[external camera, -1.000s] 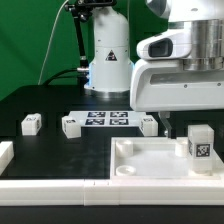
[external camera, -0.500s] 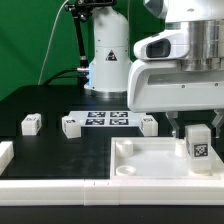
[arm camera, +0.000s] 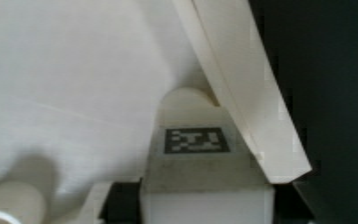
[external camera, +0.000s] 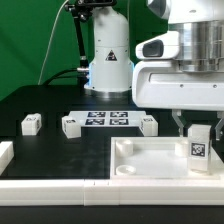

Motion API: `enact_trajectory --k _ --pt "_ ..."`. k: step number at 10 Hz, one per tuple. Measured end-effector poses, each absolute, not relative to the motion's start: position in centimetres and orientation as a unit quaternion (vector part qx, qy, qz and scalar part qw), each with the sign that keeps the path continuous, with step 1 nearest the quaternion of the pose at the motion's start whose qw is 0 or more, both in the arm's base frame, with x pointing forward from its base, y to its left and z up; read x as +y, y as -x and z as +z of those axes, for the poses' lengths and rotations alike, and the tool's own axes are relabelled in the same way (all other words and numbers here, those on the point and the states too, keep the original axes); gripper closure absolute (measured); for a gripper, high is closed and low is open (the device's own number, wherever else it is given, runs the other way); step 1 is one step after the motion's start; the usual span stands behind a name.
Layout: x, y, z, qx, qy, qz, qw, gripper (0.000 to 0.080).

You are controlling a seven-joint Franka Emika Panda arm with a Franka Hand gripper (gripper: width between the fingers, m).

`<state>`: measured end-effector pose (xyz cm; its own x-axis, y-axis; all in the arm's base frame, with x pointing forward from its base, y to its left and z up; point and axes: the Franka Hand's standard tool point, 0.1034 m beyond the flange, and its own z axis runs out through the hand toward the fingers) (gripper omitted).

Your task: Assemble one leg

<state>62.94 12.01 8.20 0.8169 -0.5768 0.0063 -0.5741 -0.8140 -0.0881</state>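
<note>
Exterior view had the gripper (external camera: 198, 128) low over the far corner of the tabletop (external camera: 150, 160), at the exterior view's right, with its 2 light grey fingers (external camera: 181, 123) straddling the upper part of the leg (external camera: 199, 146). The pads pressed the leg. The leg stood upright in that corner, lower end inside the tray-like tabletop and marker tag (external camera: 199, 152) facing the camera. How deep it sat in the corner socket was hidden. In the wrist view the tagged side of the leg (arm camera: 197, 140) ran close beside the tabletop's raised wall (arm camera: 247, 100).

By my reading, the step in hand was fixing this 1 leg into its socket, at the point of taking hold of it. The next move called for keeping a firm, square grip on the 2 flat sides, then a push or turn straight down the leg's axis. A skewed hold could tip it against the wall.

Further out, 3 loose legs (external camera: 31, 124) (external camera: 70, 126) (external camera: 149, 125) lay on the black table (external camera: 60, 155), well apart from the gripper, around the marker board (external camera: 105, 120)
</note>
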Motion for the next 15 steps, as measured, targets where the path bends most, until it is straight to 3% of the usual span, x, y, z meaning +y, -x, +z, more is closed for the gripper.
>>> enact_trajectory --k 5,6,8,11,12,13,15 --pt "12.22 -62.97 8.18 0.55 0.834 -0.003 0.048 0.0507" --pt "12.16 -62.71 8.35 0.557 0.83 0.018 0.035 0.0507" --pt "11.96 -63.51 8.2 0.609 0.791 0.024 0.05 0.0506" --pt "11.99 -63.47 8.14 0.592 0.804 0.023 0.051 0.0506" --pt "12.04 -63.46 8.13 0.589 0.806 0.022 0.05 0.0312" --pt "12.22 -63.36 8.05 0.534 0.844 0.019 0.048 0.0203" --pt "12.62 -63.19 8.17 0.435 0.899 0.021 0.042 0.0166"
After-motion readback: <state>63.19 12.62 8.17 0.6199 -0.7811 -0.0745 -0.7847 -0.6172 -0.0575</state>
